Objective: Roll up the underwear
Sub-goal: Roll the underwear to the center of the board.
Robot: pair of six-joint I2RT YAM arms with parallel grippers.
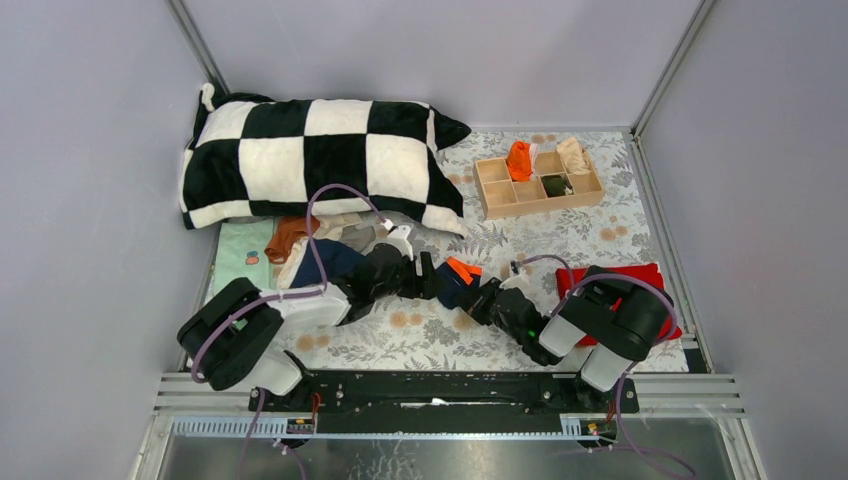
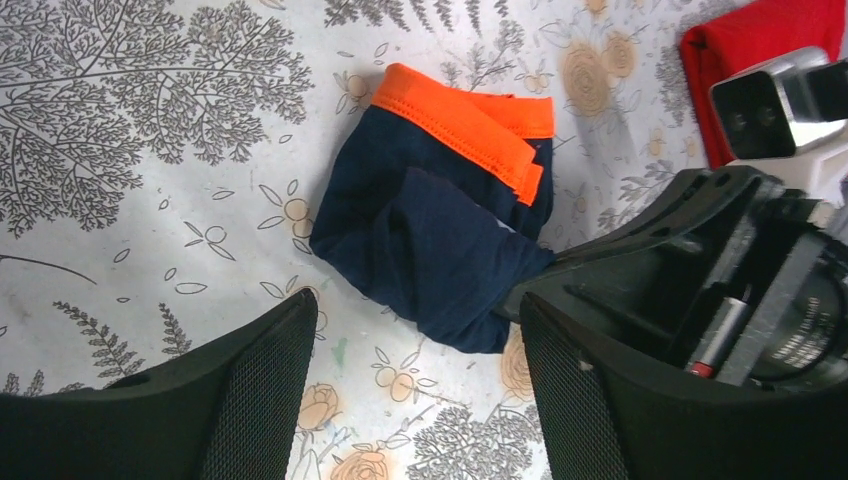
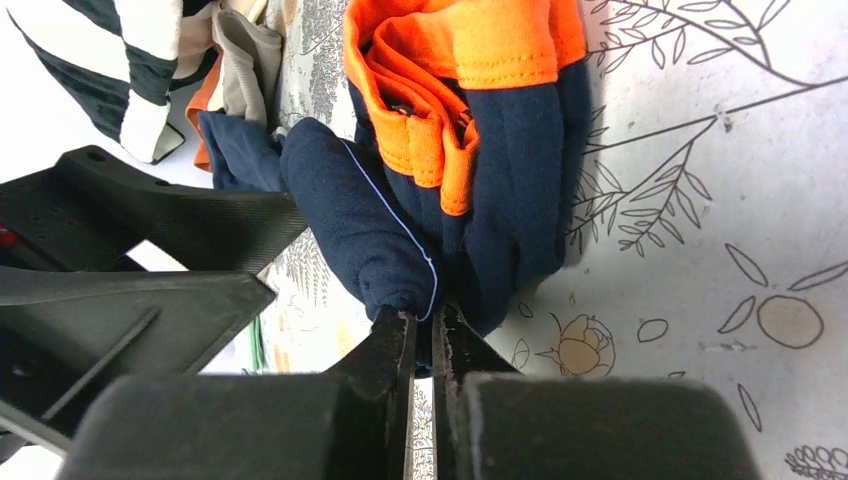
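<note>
A navy pair of underwear with an orange waistband (image 2: 440, 230) lies loosely folded on the floral table cover, mid-table in the top view (image 1: 455, 278). My right gripper (image 3: 422, 318) is shut on the cloth's navy near edge; from above it sits just right of the garment (image 1: 480, 297). My left gripper (image 2: 418, 305) stands open just off the garment's lower edge, with only table cover and a bit of navy cloth between its fingers; from above it sits at the garment's left side (image 1: 432, 277). More underwear is heaped in a pile (image 1: 310, 245) at the left.
A black-and-white checked pillow (image 1: 310, 160) lies at the back left. A wooden compartment box (image 1: 497, 194) at the back right holds an orange roll (image 1: 518, 160), a beige one and a dark one. A red cloth (image 1: 640, 282) lies under the right arm.
</note>
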